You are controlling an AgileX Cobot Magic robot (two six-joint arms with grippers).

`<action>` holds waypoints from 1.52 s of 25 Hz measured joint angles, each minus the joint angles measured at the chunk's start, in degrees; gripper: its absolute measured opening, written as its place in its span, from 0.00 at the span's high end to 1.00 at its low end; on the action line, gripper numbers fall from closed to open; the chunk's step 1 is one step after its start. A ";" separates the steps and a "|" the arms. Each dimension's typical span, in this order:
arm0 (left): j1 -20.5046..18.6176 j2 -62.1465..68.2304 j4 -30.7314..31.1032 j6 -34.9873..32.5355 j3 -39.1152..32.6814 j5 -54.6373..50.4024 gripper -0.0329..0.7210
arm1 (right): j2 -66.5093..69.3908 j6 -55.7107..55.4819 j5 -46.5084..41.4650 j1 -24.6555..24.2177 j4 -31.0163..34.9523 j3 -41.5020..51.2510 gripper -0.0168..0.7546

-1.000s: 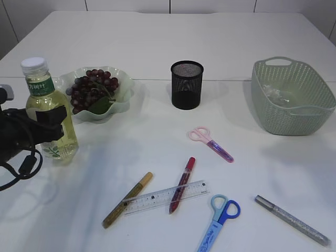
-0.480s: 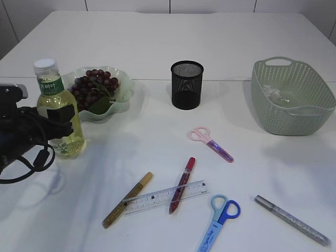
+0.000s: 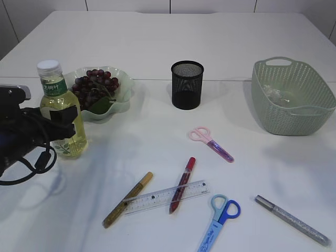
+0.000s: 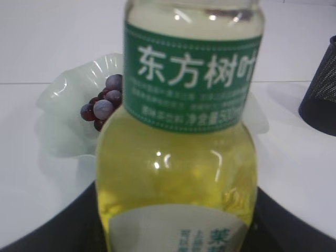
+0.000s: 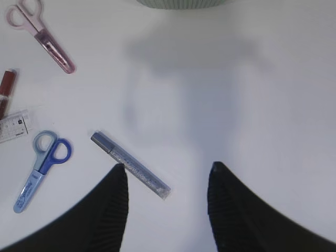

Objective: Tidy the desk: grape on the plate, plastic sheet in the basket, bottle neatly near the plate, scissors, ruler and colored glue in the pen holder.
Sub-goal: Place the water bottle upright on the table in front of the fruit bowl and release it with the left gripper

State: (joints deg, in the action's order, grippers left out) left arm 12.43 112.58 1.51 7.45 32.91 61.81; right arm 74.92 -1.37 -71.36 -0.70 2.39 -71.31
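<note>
My left gripper (image 3: 62, 122) is shut on the bottle (image 3: 62, 114) of yellow drink with a green label and white cap; it stands just left of the plate (image 3: 122, 98) holding the grape bunch (image 3: 93, 88). The bottle fills the left wrist view (image 4: 178, 131), jaws on both sides. The black mesh pen holder (image 3: 186, 84) stands mid-table. Pink scissors (image 3: 210, 143), blue scissors (image 3: 219, 220), clear ruler (image 3: 165, 197), red glue pen (image 3: 182, 184), gold glue pen (image 3: 127, 199) and silver glue pen (image 3: 291, 219) lie at the front. My right gripper (image 5: 167, 173) is open above the silver pen (image 5: 131, 165).
The green basket (image 3: 273, 105) stands at the right with a crumpled plastic sheet (image 3: 277, 94) inside. The left arm's cables (image 3: 23, 152) hang at the table's left edge. The right arm does not show in the exterior view.
My left gripper has carried the bottle to the right and a little back, closer to the plate. Nothing else on the table has moved.
</note>
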 joint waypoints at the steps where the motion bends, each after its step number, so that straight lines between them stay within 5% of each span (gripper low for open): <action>1: 0.00 0.00 0.56 0.00 0.00 0.00 0.42 | 0.00 0.00 0.00 0.00 0.00 0.00 0.46; 5: 0.00 0.00 1.21 -0.21 -0.26 0.14 0.29 | 0.00 0.00 0.00 0.00 0.00 0.00 0.46; 38: 0.00 -5.37 0.09 -0.30 -1.54 3.41 0.18 | 0.00 0.00 0.00 0.00 0.00 0.00 0.46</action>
State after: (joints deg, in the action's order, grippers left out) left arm 12.43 107.21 1.59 7.15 31.36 65.22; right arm 74.92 -1.37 -71.36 -0.70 2.39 -71.31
